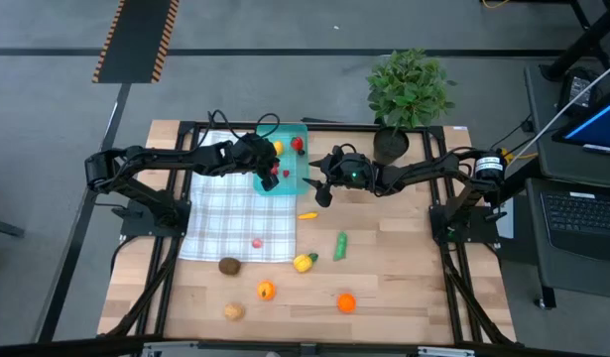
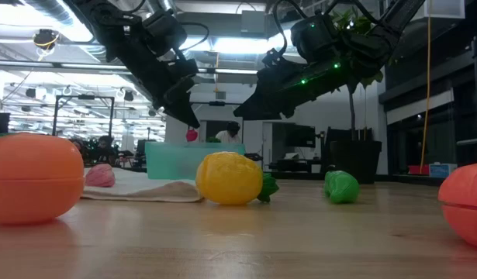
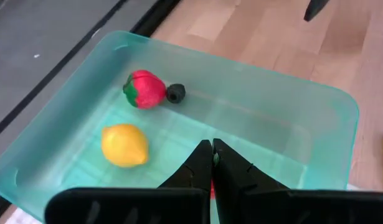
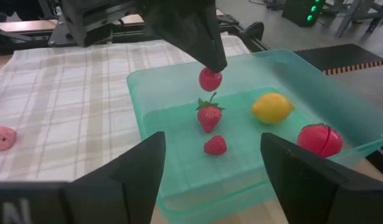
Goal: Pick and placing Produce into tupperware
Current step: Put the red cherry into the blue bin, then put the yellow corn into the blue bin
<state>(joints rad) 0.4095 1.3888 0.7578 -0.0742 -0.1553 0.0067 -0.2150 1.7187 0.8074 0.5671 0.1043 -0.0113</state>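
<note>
Tupperware (image 4: 179, 84) holding strawberry (image 4: 208, 116) and lemon (image 4: 272, 107), left gripper (image 4: 211, 64) above it, jaws clamped on small red produce piece (image 4: 210, 79), right gripper (image 1: 322, 184) beside container, jaws apart.

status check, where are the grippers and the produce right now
Left gripper shut on a small red piece, above the tupperware. Right gripper open, empty, beside the tupperware. Strawberry, lemon already inside. Nothing in the way.
</note>
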